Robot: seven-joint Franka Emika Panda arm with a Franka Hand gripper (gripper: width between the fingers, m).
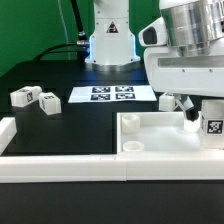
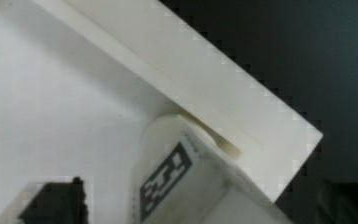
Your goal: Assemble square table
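The square table's white panel lies flat at the front, on the exterior view's right. One white leg with a tag stands at its right near corner. My gripper hangs just above that leg. In the wrist view the leg lies against the panel's raised edge, between my two dark fingertips, which stand wide apart and do not touch it. My gripper is open. Two more tagged legs lie on the black table at the left.
The marker board lies flat behind the panel, in front of the arm's base. The long low white border wall runs along the front and turns back at the left.
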